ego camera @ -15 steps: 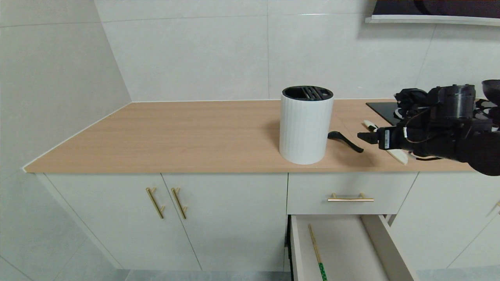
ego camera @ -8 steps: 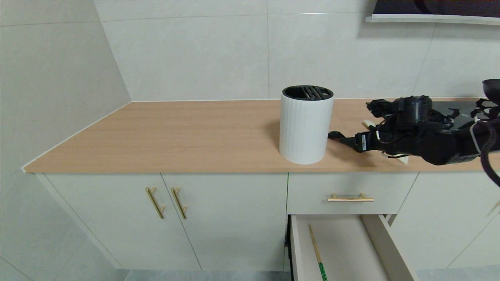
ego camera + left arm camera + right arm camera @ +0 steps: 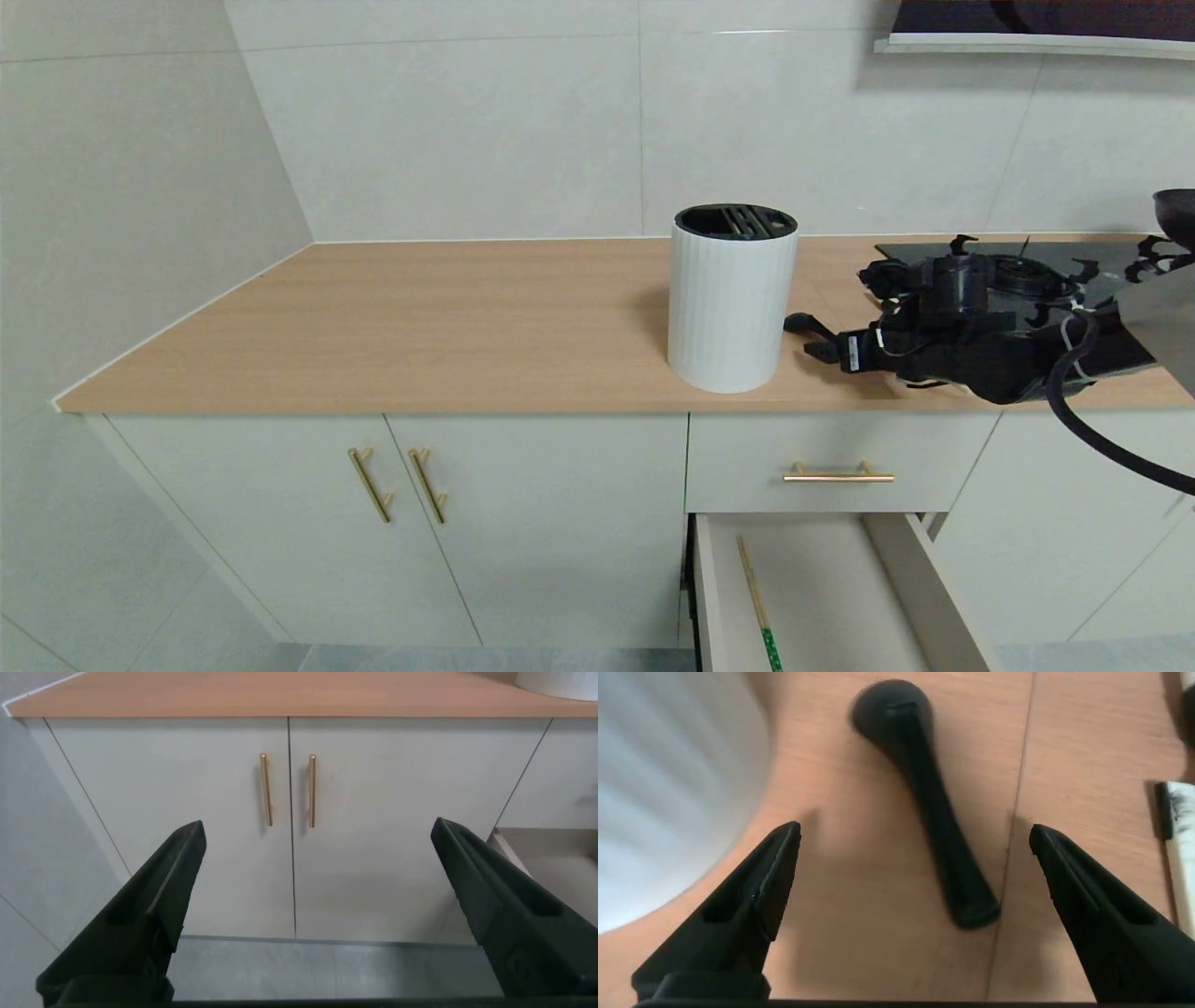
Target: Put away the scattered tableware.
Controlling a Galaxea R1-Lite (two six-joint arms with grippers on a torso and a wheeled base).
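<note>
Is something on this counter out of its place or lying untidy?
Yes. A black utensil lies loose on the countertop beside the white holder, not inside it. Below, a drawer stands open with chopsticks in it.

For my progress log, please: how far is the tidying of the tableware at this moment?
Done: a green-tipped chopstick lies in the open drawer. In hand: nothing yet; the right gripper hovers open over the black spoon, beside the white utensil holder. Left: that spoon and a white utensil lie on the countertop.
</note>
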